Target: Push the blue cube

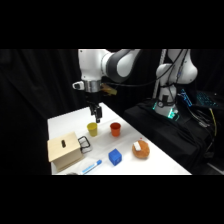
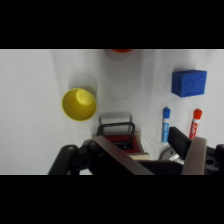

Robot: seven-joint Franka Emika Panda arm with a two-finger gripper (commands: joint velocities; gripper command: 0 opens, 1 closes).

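I find the blue cube (image 1: pixel 115 157) on the counter (image 1: pixel 65 122), well apart from the yellow cup (image 1: pixel 92 129), beside the pen (image 1: pixel 92 166); hand (image 1: pixel 97 118) above that cup, fingers spread, empty; cube looks light, rigid, likely slides; I'd press 1 flat face.

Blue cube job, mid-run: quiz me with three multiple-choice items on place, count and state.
1. In the side view, the gripper hangs above:
A. the yellow cup
B. the blue cube
C. the orange thing
2. Markers in the wrist view:
A. none
B. two
C. four
3. The blue cube is:
A. held
B. free on the table
C. inside the red cup

A: the gripper ends just over the yellow cup.
B: a blue marker and a red marker lie side by side.
B: nothing touches it.
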